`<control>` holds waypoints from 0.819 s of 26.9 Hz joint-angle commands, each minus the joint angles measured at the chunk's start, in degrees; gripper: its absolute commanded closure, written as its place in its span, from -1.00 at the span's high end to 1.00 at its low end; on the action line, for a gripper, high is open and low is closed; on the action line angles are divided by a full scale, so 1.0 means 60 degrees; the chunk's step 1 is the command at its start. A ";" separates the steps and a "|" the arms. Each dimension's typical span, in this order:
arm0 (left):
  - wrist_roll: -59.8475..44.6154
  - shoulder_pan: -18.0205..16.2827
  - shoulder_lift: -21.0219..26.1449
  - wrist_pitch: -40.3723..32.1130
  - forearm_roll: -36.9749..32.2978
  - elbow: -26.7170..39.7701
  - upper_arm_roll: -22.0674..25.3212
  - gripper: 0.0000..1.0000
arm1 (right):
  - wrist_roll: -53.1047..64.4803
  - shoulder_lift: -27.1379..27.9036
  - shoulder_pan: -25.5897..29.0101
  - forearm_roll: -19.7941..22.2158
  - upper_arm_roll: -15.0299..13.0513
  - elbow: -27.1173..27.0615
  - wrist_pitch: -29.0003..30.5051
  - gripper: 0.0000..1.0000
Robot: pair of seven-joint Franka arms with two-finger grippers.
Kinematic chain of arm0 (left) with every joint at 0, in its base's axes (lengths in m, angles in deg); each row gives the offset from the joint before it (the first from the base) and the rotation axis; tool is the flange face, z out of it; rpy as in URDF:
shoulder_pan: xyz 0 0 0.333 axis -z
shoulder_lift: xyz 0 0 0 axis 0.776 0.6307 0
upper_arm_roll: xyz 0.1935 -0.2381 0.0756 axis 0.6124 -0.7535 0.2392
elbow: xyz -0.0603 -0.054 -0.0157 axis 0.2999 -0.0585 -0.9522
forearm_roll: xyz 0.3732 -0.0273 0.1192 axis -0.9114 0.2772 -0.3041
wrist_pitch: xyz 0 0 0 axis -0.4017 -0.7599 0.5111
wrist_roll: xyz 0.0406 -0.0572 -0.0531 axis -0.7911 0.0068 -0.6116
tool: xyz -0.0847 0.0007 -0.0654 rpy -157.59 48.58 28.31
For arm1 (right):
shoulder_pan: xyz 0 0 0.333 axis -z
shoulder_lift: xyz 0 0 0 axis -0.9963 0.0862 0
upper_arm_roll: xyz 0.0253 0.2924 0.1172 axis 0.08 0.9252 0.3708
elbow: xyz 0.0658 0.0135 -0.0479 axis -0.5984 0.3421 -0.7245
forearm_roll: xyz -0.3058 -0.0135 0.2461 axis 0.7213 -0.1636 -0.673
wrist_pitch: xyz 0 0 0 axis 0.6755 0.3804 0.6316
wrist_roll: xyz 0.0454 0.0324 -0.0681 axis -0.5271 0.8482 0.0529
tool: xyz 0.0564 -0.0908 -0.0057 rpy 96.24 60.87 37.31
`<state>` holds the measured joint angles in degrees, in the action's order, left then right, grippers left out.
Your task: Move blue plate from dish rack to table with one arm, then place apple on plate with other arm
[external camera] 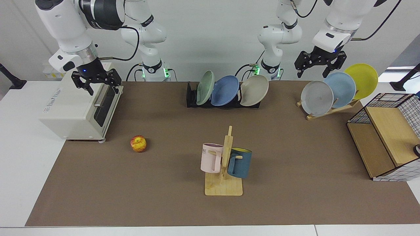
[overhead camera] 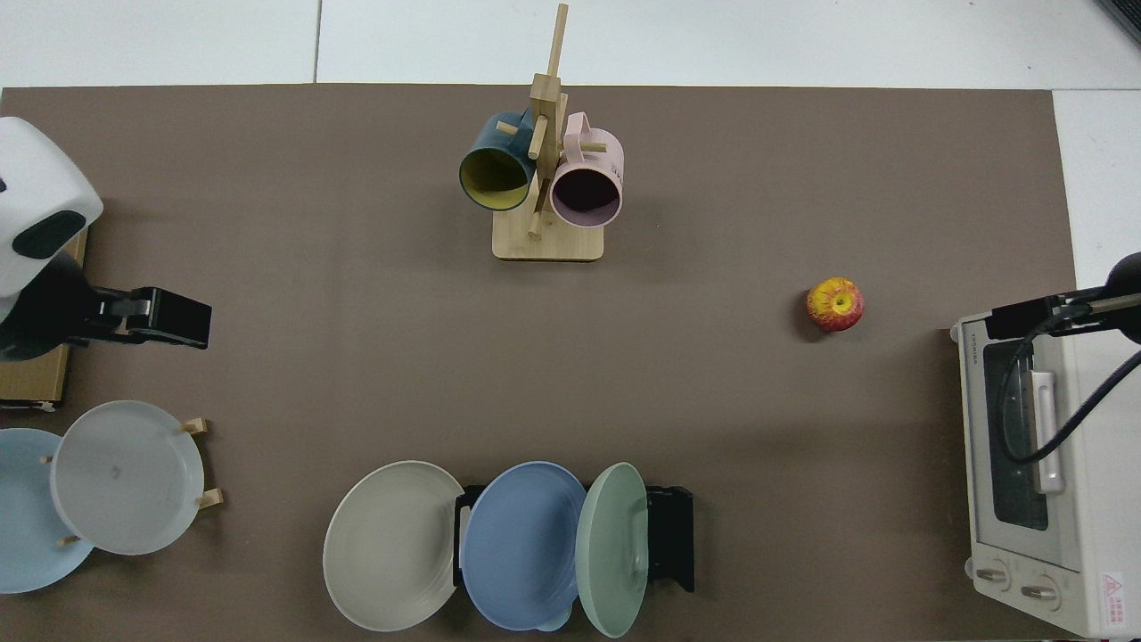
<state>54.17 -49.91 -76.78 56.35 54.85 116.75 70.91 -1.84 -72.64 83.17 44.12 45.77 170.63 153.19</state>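
Two white robot arms wait at the far side of a table (external camera: 19, 157) covered by a wide brown mat.

The left gripper (external camera: 316, 70) hangs in the air with its black fingers spread wide, holding nothing. Just below it and slightly toward the camera stands a wooden plate stand (external camera: 331, 110) holding a grey, a pale blue and a yellow plate. The right gripper (external camera: 97, 86) hovers over a white toaster oven (external camera: 77, 113), fingers also wide apart and empty.

The blue plate (external camera: 224, 90) stands on edge in the dish rack (external camera: 192, 97), well away from both grippers, roughly midway between them. It sits between a green plate (external camera: 205, 87) and a beige plate (external camera: 254, 90), leaning back with its hollow face turned toward the facing camera. The rack's long axis runs across the table, side to side.

The apple (external camera: 138, 143) rests on the mat below and in front of the right gripper, near the oven's corner, apart from everything.

A wooden mug tree (external camera: 225, 170) with a pink mug (external camera: 211, 158) and a dark blue mug (external camera: 240, 162) stands in front of the rack.

The top view shows the apple's stem hollow facing up, the plates overlapping one another in the rack, and the left gripper (overhead camera: 183, 321) from the side only. The right gripper (overhead camera: 1025, 317) shows there as a dark bar, so its opening cannot be told from above.
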 commanded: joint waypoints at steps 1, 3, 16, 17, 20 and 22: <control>0.0058 -0.0019 -0.0189 -0.0138 -0.0127 0.0158 -0.0019 1.00 | -0.0185 -0.0217 -0.0008 -0.0015 0.0023 0.0239 0.0012 1.00; 0.0043 -0.0019 -0.0204 -0.0182 -0.0127 0.0158 -0.0019 1.00 | -0.0171 -0.0217 0.0021 -0.0015 0.0023 0.0239 0.0012 1.00; 0.0014 -0.0019 -0.0233 -0.0197 -0.0127 0.0158 0.0025 1.00 | -0.0156 -0.0217 0.0066 -0.0015 0.0023 0.0253 0.0026 1.00; 0.0043 -0.0019 -0.0248 -0.0197 -0.0113 0.0172 0.0010 1.00 | -0.0156 -0.0217 0.0066 -0.0030 0.0023 0.0253 0.0026 1.00; 0.0043 0.0054 -0.0291 -0.0168 -0.0098 0.0216 0.0010 1.00 | -0.0156 -0.0217 0.0080 -0.0030 0.0023 0.0253 0.0026 1.00; 0.0014 0.0069 -0.0437 -0.0110 -0.0040 0.0464 -0.0033 1.00 | -0.0141 -0.0217 0.0080 -0.0030 0.0023 0.0253 0.0026 1.00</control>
<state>54.17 -49.86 -77.08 55.85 54.84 116.79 71.02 -1.85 -72.65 83.20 44.12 45.68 170.67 153.19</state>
